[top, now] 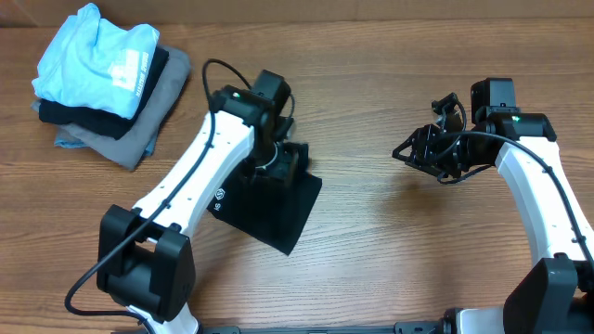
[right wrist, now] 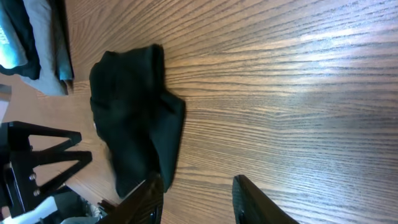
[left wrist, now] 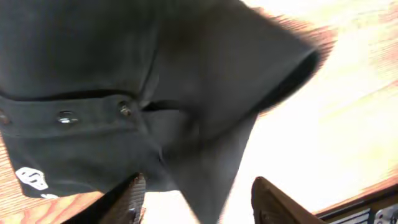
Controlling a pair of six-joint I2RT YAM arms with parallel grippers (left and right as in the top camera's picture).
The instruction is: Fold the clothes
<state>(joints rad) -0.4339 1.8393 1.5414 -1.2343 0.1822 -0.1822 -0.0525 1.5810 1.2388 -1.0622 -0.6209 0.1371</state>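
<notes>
here the black short-sleeved polo shirt of soft fabric (top: 271, 211) is lying as a compact folded bundle on the wooden worktop (top: 390, 250), off to the right of the pile of folded garments (top: 97, 70). the left tool (left wrist: 202, 200) is hanging released just over that bundle, probably letting the fold settle. the right tool (right wrist: 196, 198), also released and empty, is waiting much farther right of the pile, likely avoiding the cloth.

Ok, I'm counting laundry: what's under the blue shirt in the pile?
Under the blue shirt lies a black garment, then a grey one, with a blue edge lowest. Anything folded inside the stack is covered.
</notes>
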